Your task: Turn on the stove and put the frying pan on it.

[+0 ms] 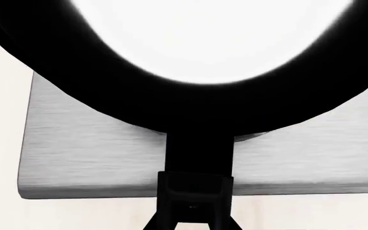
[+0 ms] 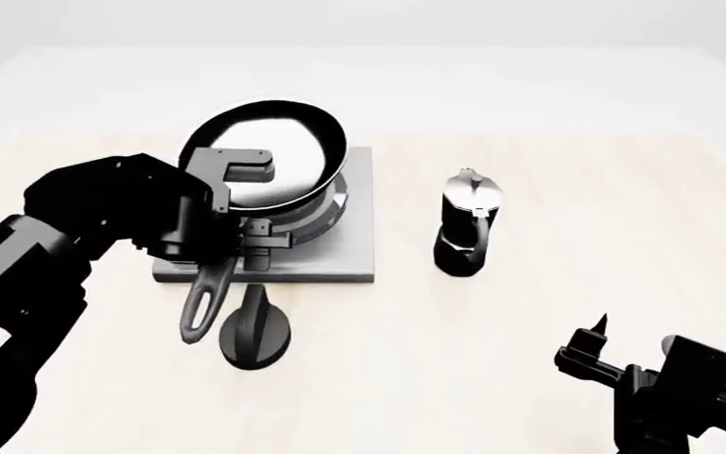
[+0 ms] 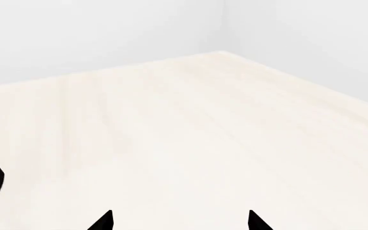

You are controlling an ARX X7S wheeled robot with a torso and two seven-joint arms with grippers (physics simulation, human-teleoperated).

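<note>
The frying pan [image 2: 275, 151] is black with a glossy pale interior and sits tilted over the left part of the grey stove [image 2: 344, 255]. I cannot tell whether it rests on the burner rings. My left gripper [image 2: 247, 236] is shut on the pan's long handle [image 2: 201, 303] close to the bowl. In the left wrist view the frying pan [image 1: 203, 38] fills the frame above the stove [image 1: 94, 153], and the left gripper [image 1: 195, 191] clamps the handle. The round black knob [image 2: 256, 336] stands just in front of the stove. My right gripper [image 2: 596, 355] is open and holds nothing.
A black-and-silver moka pot [image 2: 468, 227] stands upright to the right of the stove. The pale wooden table [image 2: 565, 170] stretches back to a light wall. The right wrist view shows the right gripper [image 3: 178, 223] over bare tabletop [image 3: 190, 134].
</note>
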